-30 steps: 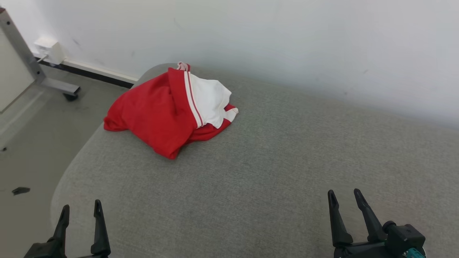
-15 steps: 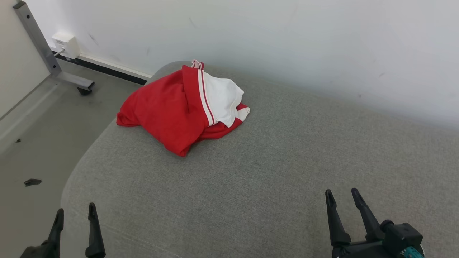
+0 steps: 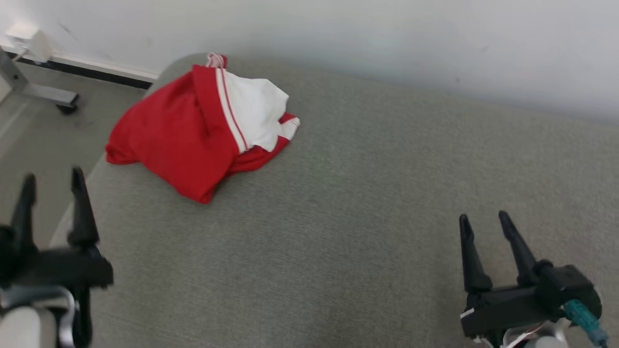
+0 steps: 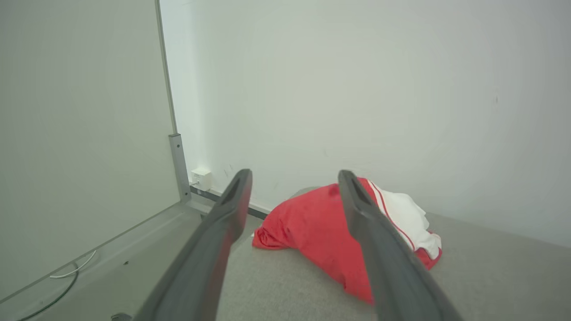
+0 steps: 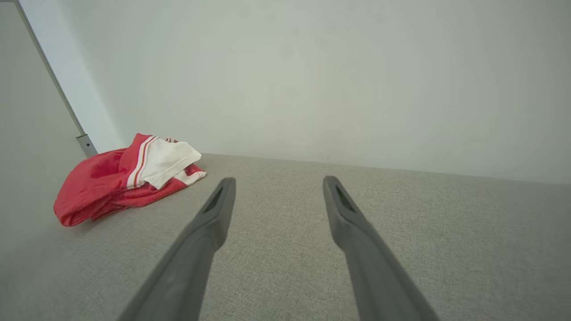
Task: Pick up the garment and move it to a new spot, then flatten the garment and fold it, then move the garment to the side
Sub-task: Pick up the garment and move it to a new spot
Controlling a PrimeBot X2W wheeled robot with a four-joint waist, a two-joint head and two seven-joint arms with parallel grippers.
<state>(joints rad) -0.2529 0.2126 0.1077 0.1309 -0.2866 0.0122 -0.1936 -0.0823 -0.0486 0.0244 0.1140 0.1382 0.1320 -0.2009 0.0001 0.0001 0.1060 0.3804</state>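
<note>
Garment (image 3: 193,130) — red with a white panel — lies crumpled at the far left corner of the grey pad (image 3: 367,203), near the wall (image 3: 338,29). Left gripper (image 3: 52,173) and right gripper (image 3: 484,215) both stand with fingers apart — empty, well apart from it.
</note>
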